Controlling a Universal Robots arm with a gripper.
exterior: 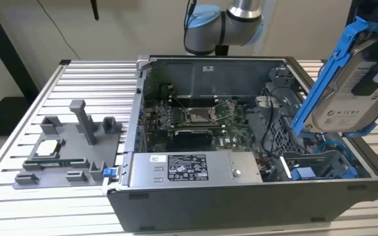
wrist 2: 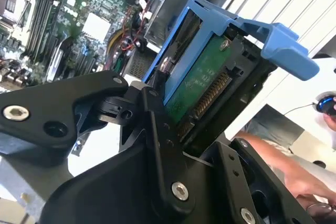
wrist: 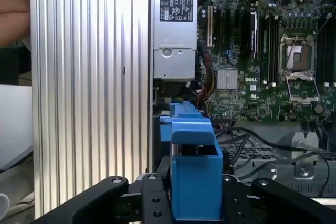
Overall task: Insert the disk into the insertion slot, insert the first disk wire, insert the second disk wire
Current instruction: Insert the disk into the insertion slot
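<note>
Jaws clenched on disk (exterior: 350, 93) sides. Held tilted, well above insertion slot (exterior: 320, 164), prob. to clear PC case (exterior: 241, 201) rim. Not yet inserted.

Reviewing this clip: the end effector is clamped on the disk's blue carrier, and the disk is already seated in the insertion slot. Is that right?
No. The disk is not seated: the exterior view shows it tilted in the air, clear of the insertion slot lower down in the case. The end effector is indeed clamped on its blue carrier.
</note>
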